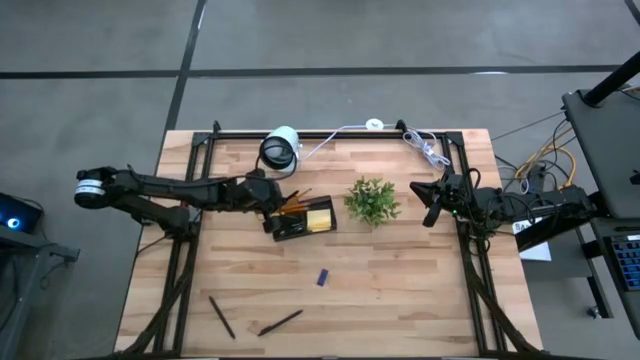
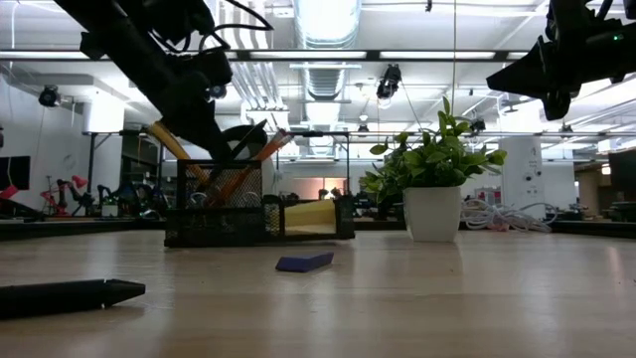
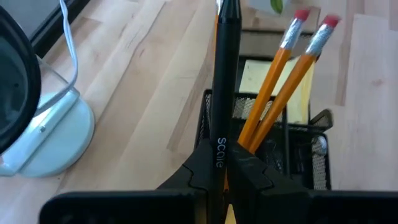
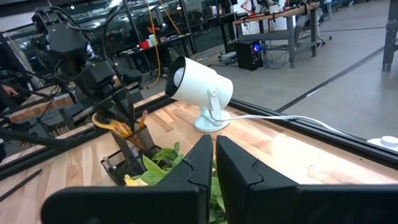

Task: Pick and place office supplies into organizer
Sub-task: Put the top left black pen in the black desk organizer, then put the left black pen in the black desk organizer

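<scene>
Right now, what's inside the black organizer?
In the organizer: orange pencils, a yellow sticky-note pad, and a black pen gripped by the left end effector. The mesh hides the cup's bottom.

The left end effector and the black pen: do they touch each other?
Touching. In the left wrist view the left end effector is shut on the black pen, both fingers pressed against its barrel above the organizer.

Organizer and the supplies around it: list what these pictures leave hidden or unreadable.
- Organizer compartments: high view too small, low view blocked by mesh; small contents unreadable.
- Pen in the left end effector: left wrist view cuts off its top, so whether the tip is inside the organizer is unclear.
- Two pens near the table's front edge: too small in the high view; the low view cuts one off at its left edge.
- Blue piece: too small to identify.
</scene>
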`<state>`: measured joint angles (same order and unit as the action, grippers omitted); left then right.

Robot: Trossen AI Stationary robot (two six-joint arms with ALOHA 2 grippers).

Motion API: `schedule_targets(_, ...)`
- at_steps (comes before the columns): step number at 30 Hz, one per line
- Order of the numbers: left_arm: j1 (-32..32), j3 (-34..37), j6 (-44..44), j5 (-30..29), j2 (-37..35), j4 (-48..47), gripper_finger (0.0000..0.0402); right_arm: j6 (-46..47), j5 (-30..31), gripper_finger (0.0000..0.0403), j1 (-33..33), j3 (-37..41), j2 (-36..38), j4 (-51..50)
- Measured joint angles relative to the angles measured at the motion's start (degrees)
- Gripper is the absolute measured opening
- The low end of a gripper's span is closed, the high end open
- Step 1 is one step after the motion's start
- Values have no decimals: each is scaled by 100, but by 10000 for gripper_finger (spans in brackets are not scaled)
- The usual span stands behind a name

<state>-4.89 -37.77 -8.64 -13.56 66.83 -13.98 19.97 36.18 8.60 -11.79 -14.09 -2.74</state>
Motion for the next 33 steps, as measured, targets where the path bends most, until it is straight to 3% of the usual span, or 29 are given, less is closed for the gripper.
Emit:
schedule_targets(7,0,-19,-4,2,0,22,22,0,0,13,0,2,2,0)
schedule_targets(21,0,-17,-2,18,-9,195,135,-42,0,13,0,0,2,-2)
schedule_targets(33,0,-625,4,9,-22,619,144,-44,0,13,-4,2,2,-2)
